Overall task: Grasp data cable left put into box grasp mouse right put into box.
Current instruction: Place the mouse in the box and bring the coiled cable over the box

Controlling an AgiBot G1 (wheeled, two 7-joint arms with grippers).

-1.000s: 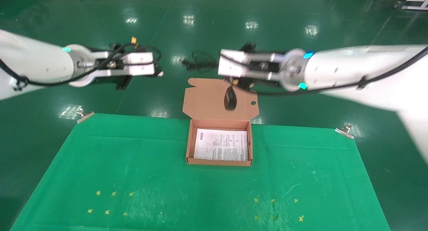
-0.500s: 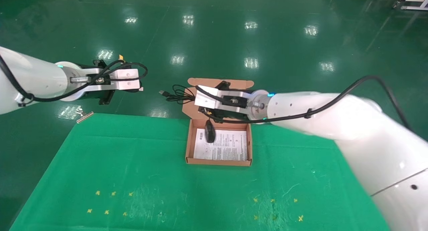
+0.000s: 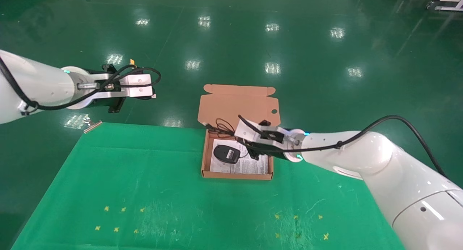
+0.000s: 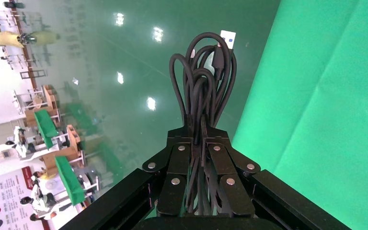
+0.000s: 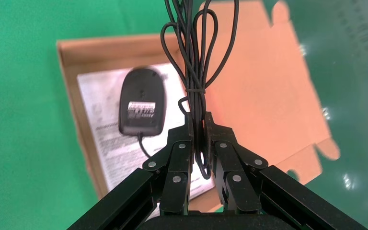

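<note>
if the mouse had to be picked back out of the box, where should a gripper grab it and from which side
Probably by its two long flanks, coming straight down. The mouse lies belly-up and flat on the leaflet in the box, whose walls block a sideways approach. The right gripper holds its cord bundle.

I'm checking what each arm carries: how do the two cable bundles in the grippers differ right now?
The data cable in the left gripper is held over the floor, off the table's left far corner; the mouse's cord, pinched by the right gripper, hangs over the box, tied at its middle and joined to the mouse lying underside up inside. Both are black looped bundles.
</note>
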